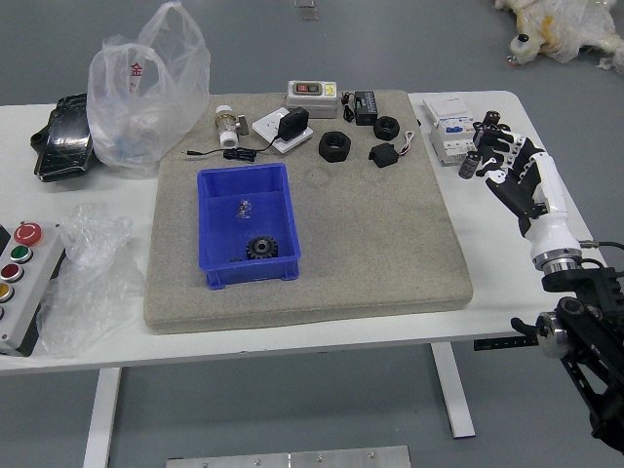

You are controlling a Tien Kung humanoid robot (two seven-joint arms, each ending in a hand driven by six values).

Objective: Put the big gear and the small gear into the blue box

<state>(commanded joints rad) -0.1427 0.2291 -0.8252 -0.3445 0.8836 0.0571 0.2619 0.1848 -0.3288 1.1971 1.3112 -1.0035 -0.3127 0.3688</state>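
My right hand (495,177) is over the table's right side, off the grey mat, with its fingers spread and nothing held in them. The blue box (206,219) rests on the left half of the mat. A black toothed gear (261,248) lies inside it near the front wall, and a small shiny piece (244,209) lies farther back in it. Whether that shiny piece is a gear, I cannot tell. My left arm is out of view.
Behind the mat's centre are black rings (334,146), a black block (383,155) and an adapter with a cable (292,124). White boxes (451,128) and black cylinders stand by my right hand. Plastic bags (146,93) and a button panel (26,283) occupy the left.
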